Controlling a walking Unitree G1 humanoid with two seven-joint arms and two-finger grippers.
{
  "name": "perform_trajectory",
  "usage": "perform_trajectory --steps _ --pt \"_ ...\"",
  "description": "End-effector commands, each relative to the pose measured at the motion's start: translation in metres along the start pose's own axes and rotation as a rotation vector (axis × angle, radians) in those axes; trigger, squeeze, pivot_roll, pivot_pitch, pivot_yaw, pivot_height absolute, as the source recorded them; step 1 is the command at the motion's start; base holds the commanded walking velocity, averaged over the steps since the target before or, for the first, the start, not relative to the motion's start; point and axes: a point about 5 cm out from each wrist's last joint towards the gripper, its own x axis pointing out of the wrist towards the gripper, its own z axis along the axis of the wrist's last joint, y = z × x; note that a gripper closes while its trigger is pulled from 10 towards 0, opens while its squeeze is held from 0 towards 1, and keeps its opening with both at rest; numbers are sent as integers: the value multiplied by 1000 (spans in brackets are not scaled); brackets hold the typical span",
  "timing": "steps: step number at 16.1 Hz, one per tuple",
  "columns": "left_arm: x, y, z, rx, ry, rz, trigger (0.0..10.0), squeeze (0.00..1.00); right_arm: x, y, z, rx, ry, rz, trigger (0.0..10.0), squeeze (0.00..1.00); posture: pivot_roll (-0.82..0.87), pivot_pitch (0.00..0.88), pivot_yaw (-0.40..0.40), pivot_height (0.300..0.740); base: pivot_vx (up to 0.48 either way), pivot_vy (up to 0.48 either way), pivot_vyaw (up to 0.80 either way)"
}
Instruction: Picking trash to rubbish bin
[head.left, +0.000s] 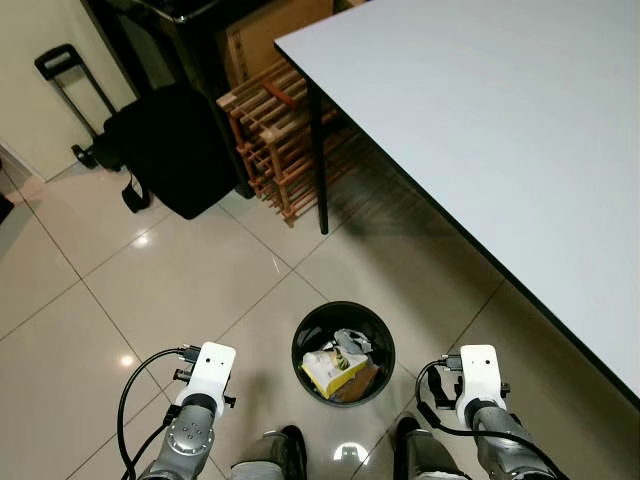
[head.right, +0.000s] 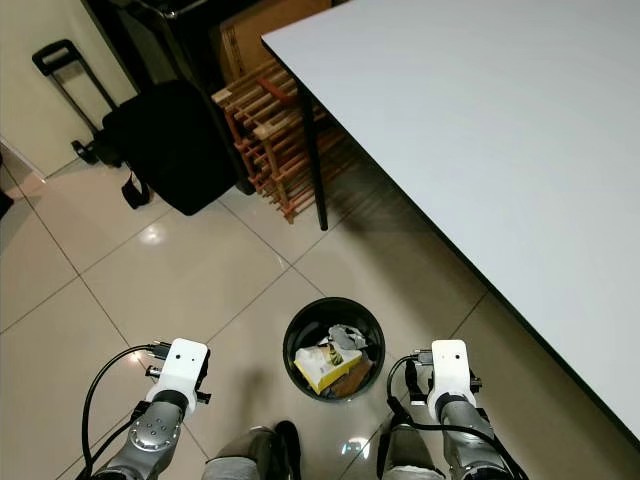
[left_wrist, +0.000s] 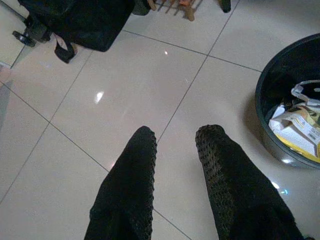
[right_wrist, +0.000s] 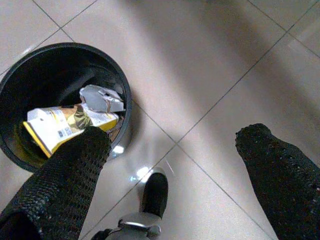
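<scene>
Black rubbish bin on tile floor between both arms, yellow carton inside, print unreadable. Left gripper and right gripper spread, empty. Table edge right.

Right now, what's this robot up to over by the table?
It stands over a round black bin on the tiled floor, beside a white table. A yellow carton and crumpled wrappers already lie inside. Both hands are open and hold nothing: the left hand over bare tile, the right hand just beside the bin.
</scene>
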Motion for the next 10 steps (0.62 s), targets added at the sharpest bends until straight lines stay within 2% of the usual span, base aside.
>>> perform_trajectory --steps 1,10 --pt "-6 0 -12 15 40 1 10000 0 -6 0 -15 18 45 -11 10000 0 29 205 115 740 0 0 0" --pt "-8 0 -15 16 50 6 10000 0 -7 -3 -19 39 59 -31 10000 0 27 232 114 740 0 0 0"
